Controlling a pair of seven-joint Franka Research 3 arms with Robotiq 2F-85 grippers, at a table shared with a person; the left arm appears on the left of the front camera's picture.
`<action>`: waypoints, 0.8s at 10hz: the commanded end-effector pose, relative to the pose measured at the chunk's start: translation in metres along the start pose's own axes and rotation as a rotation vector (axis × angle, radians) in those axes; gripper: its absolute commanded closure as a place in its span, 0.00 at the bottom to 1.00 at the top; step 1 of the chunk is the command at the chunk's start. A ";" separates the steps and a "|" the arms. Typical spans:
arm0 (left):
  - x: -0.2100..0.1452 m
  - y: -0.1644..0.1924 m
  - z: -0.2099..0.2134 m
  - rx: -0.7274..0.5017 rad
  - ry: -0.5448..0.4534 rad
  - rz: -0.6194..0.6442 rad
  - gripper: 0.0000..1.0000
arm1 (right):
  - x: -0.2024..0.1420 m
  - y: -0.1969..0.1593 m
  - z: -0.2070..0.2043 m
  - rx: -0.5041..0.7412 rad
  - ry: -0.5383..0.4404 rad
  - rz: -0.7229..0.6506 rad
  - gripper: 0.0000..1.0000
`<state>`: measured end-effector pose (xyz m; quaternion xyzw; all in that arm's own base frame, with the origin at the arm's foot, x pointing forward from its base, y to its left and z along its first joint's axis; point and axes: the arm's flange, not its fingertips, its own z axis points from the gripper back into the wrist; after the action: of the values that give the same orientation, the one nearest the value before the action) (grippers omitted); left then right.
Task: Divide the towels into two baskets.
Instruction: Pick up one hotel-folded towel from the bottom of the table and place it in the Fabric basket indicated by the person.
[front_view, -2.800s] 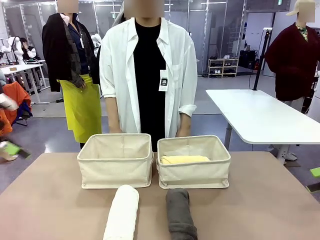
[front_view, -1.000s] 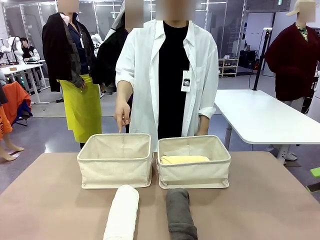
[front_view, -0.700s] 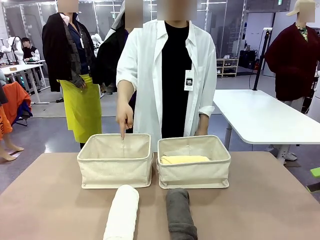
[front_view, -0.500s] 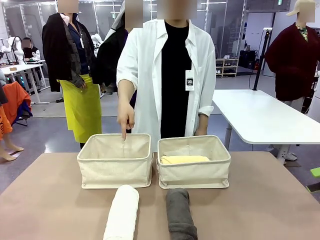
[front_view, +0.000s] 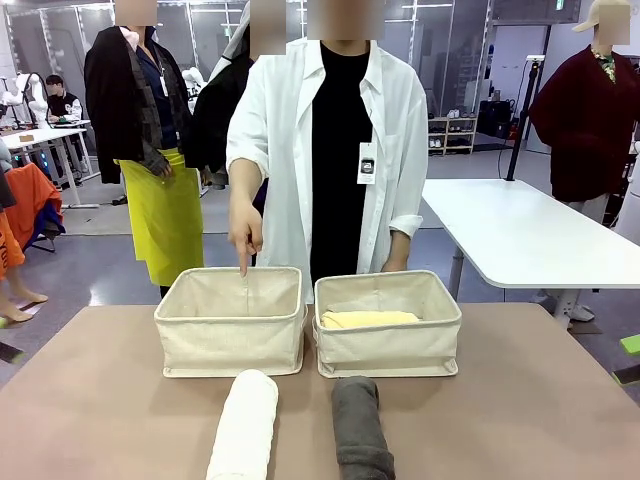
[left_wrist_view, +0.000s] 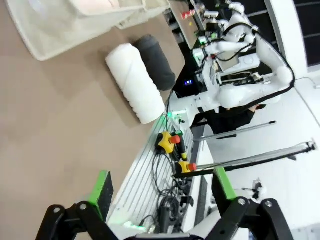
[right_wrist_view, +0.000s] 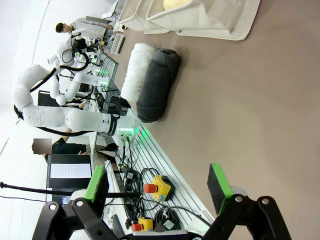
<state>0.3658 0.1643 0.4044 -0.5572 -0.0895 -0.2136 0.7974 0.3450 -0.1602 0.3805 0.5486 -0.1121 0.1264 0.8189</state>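
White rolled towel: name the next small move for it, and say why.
Probably lower the open left pincer onto the white rolled terry towel: the person's hand points into the left cream canvas basket, which stands just behind it.

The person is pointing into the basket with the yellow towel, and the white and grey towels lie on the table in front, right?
Not quite. In the front view the person's hand points into the left basket, not the right basket holding the yellow towel. The white towel and grey towel do lie on the table in front.
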 end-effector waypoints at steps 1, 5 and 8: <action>0.000 -0.035 -0.053 0.085 -0.040 0.054 0.00 | -0.002 0.002 -0.002 -0.009 -0.012 -0.006 0.00; -0.001 -0.067 -0.163 0.260 -0.078 0.150 0.00 | -0.002 0.002 -0.002 -0.009 -0.012 -0.006 0.00; 0.002 -0.074 -0.237 0.314 -0.030 0.185 0.00 | -0.002 0.002 -0.002 -0.009 -0.012 -0.006 0.00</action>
<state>0.3600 -0.0449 0.4140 -0.4517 -0.0789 -0.1337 0.8785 0.3450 -0.1603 0.3803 0.5486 -0.1121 0.1262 0.8189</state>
